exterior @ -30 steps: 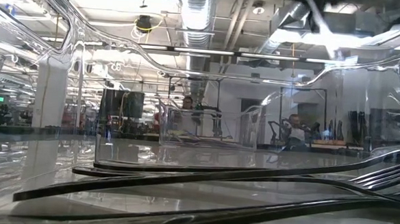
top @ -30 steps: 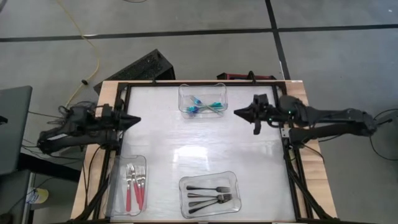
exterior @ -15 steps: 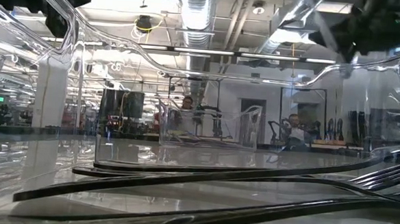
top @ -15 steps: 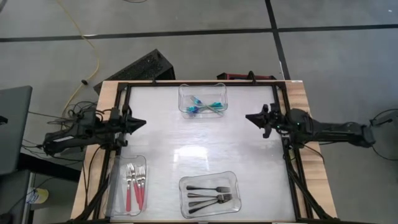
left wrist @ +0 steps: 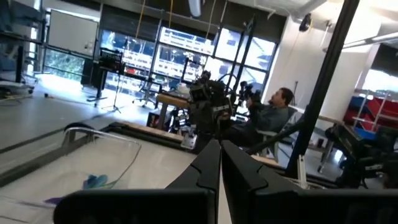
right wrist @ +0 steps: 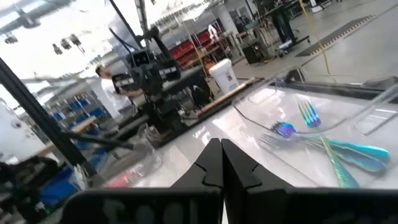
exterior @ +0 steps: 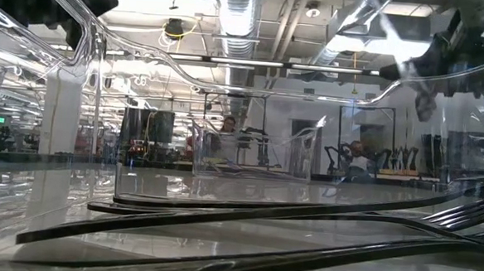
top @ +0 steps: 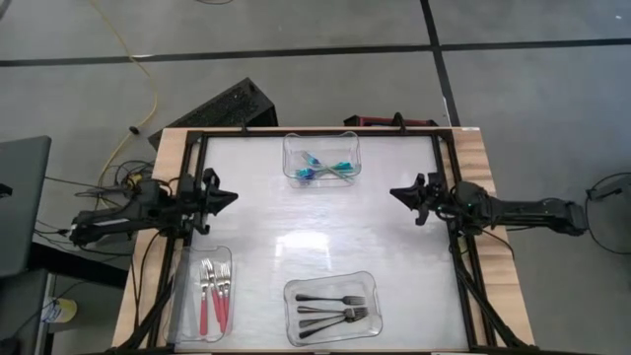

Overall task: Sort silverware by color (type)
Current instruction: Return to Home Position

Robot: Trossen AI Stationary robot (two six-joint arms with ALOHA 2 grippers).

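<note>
Left gripper [top: 227, 196] is pinched together at the left side of the table [top: 394, 266]; right gripper [top: 396, 193], pinched together too, is at the right side.

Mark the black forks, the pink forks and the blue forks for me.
black forks [top: 330, 308]: high view, middle of the bundle, near the handles' tine ends.
pink forks [top: 214, 296]: high view, upper end of the red handles.
blue forks [top: 325, 170]: high view, where the teal forks cross.

Black forks [exterior: 222, 206] cut off at low view's edges, blue forks [left wrist: 94, 182] blurred in left wrist view
</note>
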